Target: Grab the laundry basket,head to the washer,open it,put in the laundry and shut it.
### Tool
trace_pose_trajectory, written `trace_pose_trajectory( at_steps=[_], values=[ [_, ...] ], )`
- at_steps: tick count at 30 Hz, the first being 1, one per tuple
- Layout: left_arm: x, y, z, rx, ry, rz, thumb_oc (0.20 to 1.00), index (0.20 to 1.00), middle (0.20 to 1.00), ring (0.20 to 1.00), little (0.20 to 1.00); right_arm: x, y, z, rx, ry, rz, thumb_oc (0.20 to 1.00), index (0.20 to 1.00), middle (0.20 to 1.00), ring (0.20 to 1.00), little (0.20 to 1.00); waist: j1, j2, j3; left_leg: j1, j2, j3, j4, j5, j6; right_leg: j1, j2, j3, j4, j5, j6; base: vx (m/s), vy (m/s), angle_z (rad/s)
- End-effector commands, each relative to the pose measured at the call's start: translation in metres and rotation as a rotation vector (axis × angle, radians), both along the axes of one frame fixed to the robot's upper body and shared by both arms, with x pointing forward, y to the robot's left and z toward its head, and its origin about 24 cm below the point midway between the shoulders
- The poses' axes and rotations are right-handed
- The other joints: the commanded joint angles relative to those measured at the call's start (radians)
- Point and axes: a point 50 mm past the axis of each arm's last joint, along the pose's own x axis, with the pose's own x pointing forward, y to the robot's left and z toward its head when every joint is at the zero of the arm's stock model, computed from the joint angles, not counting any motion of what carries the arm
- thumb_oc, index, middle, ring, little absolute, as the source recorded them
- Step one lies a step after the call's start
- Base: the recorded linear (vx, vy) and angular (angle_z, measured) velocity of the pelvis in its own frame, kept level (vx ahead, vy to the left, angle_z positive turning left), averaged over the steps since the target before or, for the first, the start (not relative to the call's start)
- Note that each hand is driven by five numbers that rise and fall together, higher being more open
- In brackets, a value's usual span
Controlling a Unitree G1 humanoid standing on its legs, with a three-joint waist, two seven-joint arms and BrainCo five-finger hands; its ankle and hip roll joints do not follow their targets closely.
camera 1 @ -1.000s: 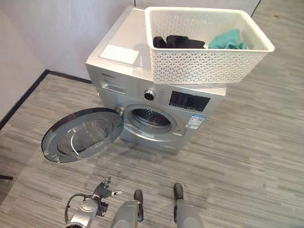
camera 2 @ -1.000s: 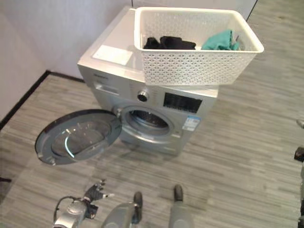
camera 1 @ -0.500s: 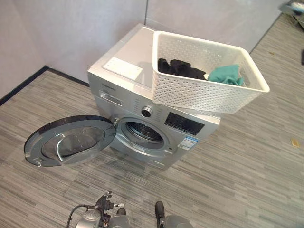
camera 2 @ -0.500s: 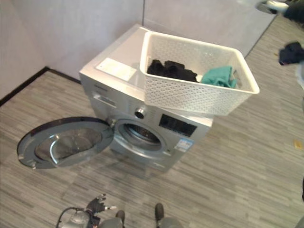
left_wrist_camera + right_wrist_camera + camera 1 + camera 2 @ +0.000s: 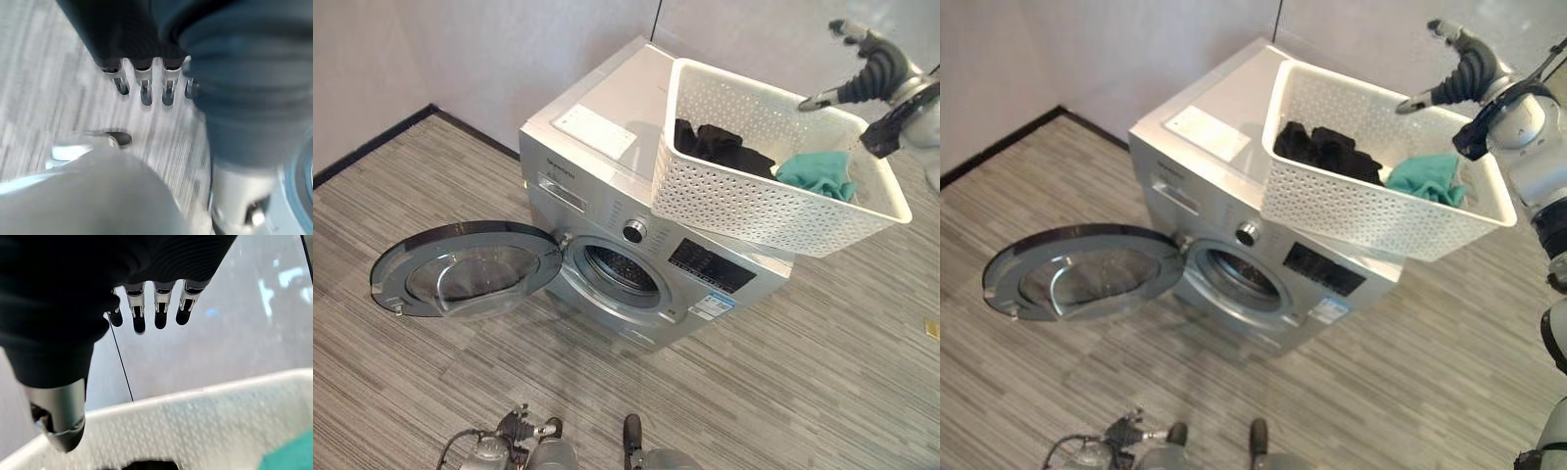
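Grey plank floor (image 5: 822, 362) runs up to pale walls, and the silver washer (image 5: 607, 196) stands against them with its round door (image 5: 465, 269) swung fully open toward the robot's left, drum mouth exposed. On the washer's top sits the white laundry basket (image 5: 754, 201), its front edge overhanging the control panel; inside lie dark clothes (image 5: 720, 145) and a teal cloth (image 5: 818, 174). Above the basket's far right corner hovers the right hand (image 5: 1459, 73), fingers spread and relaxed, holding nothing. Low near the floor hangs the left hand (image 5: 514, 431), fingers straight, also empty. Main risk: the overhanging basket could tip forward if the reach presses its front rim, spilling laundry. A loose pinch might drop a garment short of the drum.
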Motion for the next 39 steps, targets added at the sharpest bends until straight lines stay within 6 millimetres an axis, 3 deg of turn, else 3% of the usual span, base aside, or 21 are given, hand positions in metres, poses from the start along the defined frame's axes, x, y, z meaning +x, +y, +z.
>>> trace_pose_trajectory(
  at_steps=[1,7,15,24,33,39],
  values=[
    [-0.020,0.015,-0.002,0.018,0.066,0.067,1.000,1.000,1.000,1.000,1.000,-0.021,-0.012,0.036,-0.045,-0.026,0.012,1.000,1.000,1.000,1.000,1.000,0.019,-0.018,-0.005,0.141,0.100,0.034,-0.091,-0.014,-0.032,-0.142,-0.008,0.008,0.116,-0.035,0.039,0.03,-0.049,0.00],
    [-0.047,0.031,-0.004,0.041,0.147,0.148,1.000,1.000,1.000,1.000,1.000,-0.034,-0.013,0.029,-0.133,0.091,0.075,1.000,1.000,1.000,1.000,1.000,0.023,-0.056,-0.003,0.147,0.122,0.046,-0.111,-0.004,-0.048,-0.137,0.004,-0.001,0.107,-0.041,0.038,0.02,-0.051,0.01],
    [-0.033,0.030,0.000,0.005,0.078,0.148,1.000,1.000,1.000,1.000,1.000,-0.043,-0.014,0.015,-0.206,0.222,0.106,1.000,1.000,1.000,1.000,1.000,0.025,-0.109,0.008,0.143,0.143,0.059,-0.122,0.003,-0.063,-0.131,0.014,-0.014,0.090,-0.040,0.036,-0.01,-0.023,-0.03],
    [-0.014,0.026,0.004,-0.014,-0.010,0.178,1.000,1.000,1.000,1.000,1.000,-0.031,-0.019,0.007,-0.210,0.246,0.047,1.000,1.000,1.000,1.000,1.000,0.058,-0.094,0.043,0.112,0.143,0.037,-0.117,0.011,-0.063,-0.136,0.009,-0.030,0.081,-0.037,0.032,0.00,-0.005,0.01],
    [-0.031,0.035,0.002,0.006,0.031,0.257,1.000,1.000,1.000,1.000,1.000,-0.022,-0.026,0.001,-0.219,0.253,-0.020,1.000,1.000,1.000,1.000,1.000,0.091,-0.064,0.069,0.071,0.146,0.007,-0.121,0.033,-0.071,-0.150,0.003,-0.059,0.077,-0.043,0.025,0.00,-0.028,0.12],
    [-0.033,0.034,0.000,0.007,0.046,0.284,1.000,1.000,1.000,1.000,1.000,-0.006,-0.001,-0.008,-0.204,0.251,0.040,1.000,1.000,1.000,1.000,1.000,0.118,-0.052,0.084,0.035,0.154,-0.012,-0.125,0.054,-0.077,-0.160,0.007,-0.085,0.068,-0.045,0.019,0.00,-0.043,0.15]
  ],
)
